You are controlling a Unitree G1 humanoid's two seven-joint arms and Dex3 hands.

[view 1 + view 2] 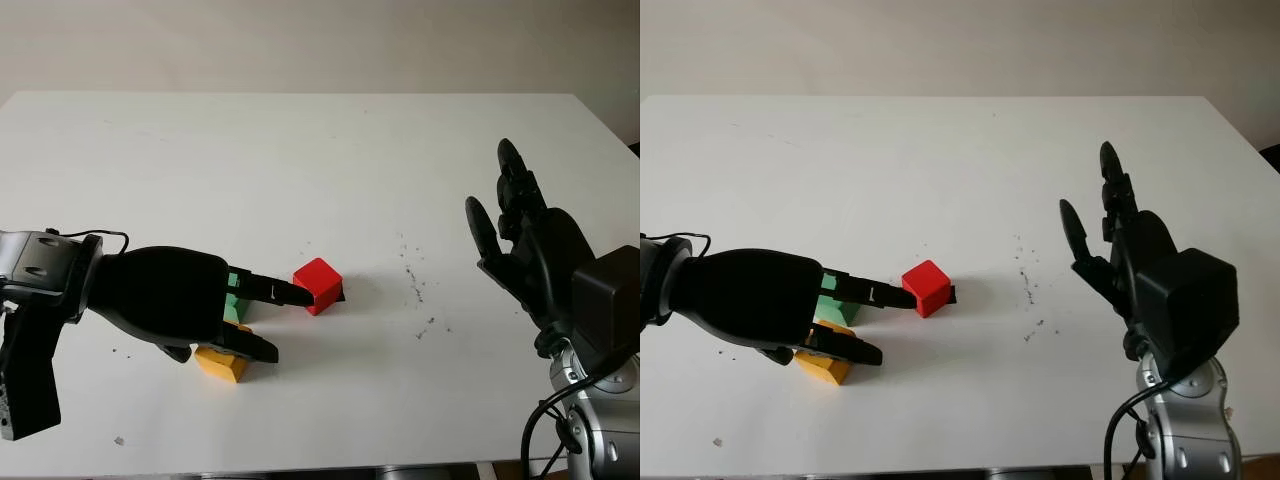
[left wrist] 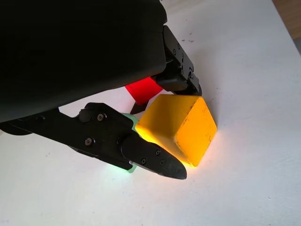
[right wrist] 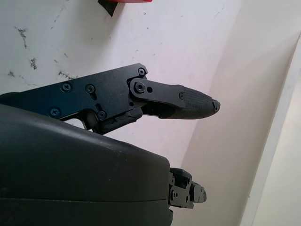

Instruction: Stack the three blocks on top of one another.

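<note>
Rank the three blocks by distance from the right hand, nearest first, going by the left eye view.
From the open right hand, raised at the table's right side:
1. Red block, centre, at the left hand's fingertip.
2. Green block, tucked between the left fingers.
3. Yellow block, front left.

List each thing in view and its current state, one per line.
Red block: on the table, unstacked, a left-hand fingertip at its side.
Green block: on the table, partly hidden by the left hand.
Yellow block: on the table, unstacked, under the left hand.
Left hand: over the blocks, grasp unclear.
Right hand: open, raised at right.
</note>
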